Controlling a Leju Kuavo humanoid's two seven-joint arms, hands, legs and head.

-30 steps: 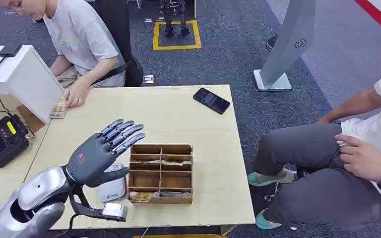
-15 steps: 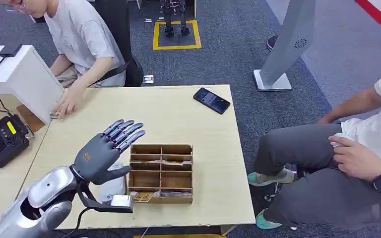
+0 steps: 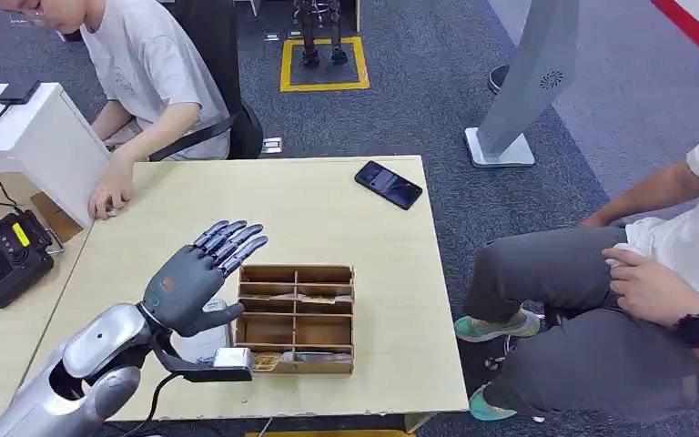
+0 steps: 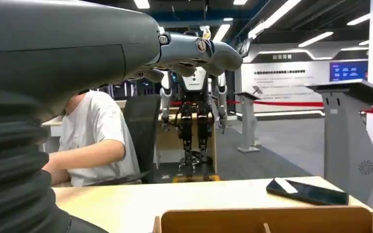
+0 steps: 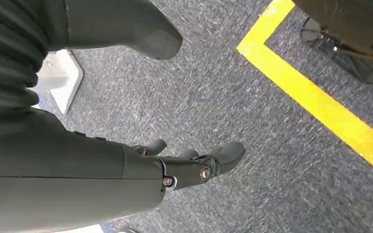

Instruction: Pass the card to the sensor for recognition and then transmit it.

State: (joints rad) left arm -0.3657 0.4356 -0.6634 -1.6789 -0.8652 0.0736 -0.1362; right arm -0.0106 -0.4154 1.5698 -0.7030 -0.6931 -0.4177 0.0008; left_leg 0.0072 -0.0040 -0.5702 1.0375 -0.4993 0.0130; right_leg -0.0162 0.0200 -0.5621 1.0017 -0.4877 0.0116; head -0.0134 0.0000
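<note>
Our left robot hand (image 3: 191, 284) hovered empty, fingers spread, beside the wooden box (image 3: 296, 319); we judged it should dip low and pinch one card (image 3: 261, 360) cleanly.

Left hand (image 3: 189, 284) slightly nearer the card box (image 3: 296, 318); seated person's hand (image 3: 109, 198) now closer to the white housing (image 3: 50, 150).

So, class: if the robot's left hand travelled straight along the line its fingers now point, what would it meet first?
Probably nothing close: the left hand points up and across bare table, above the wooden organizer. The black phone lies roughly on that line, though depth is unclear.
</note>
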